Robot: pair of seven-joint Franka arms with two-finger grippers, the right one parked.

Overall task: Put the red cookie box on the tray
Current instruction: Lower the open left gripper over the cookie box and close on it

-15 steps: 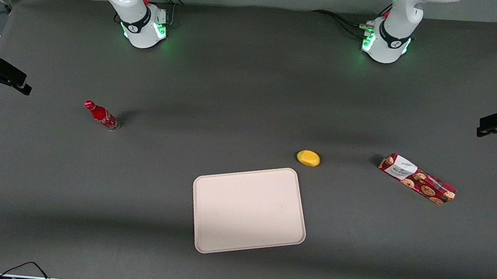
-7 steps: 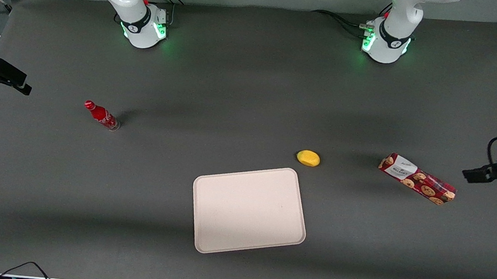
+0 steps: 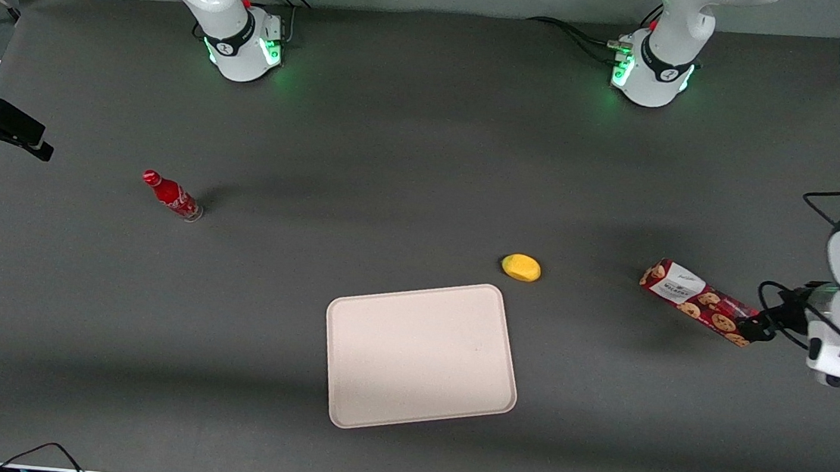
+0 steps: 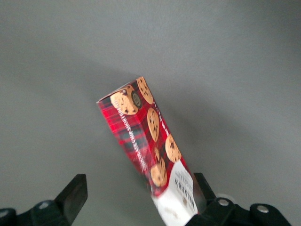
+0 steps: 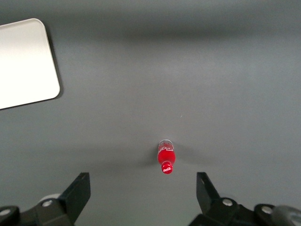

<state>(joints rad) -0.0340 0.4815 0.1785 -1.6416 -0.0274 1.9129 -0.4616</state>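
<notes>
The red cookie box (image 3: 696, 300) lies flat on the grey table toward the working arm's end, white label patch at its end toward the tray. In the left wrist view the box (image 4: 146, 141) runs lengthwise between the fingers. My left gripper (image 3: 758, 326) hangs over the box's end away from the tray. The gripper (image 4: 139, 190) is open, with the labelled end close to one finger (image 4: 203, 186) and the other finger (image 4: 75, 193) well apart. The pale tray (image 3: 421, 354) lies bare mid-table, nearer the front camera, and one corner of the tray (image 5: 28, 61) shows in the right wrist view.
A yellow lemon-like object (image 3: 521, 268) sits just off the tray's corner, between tray and box. A small red bottle (image 3: 171, 195) stands toward the parked arm's end and appears as the bottle (image 5: 165, 160) in the right wrist view.
The left arm has swung in from the table's working-arm end and come down over the cookie box. Box, tray, lemon and bottle have not moved.
</notes>
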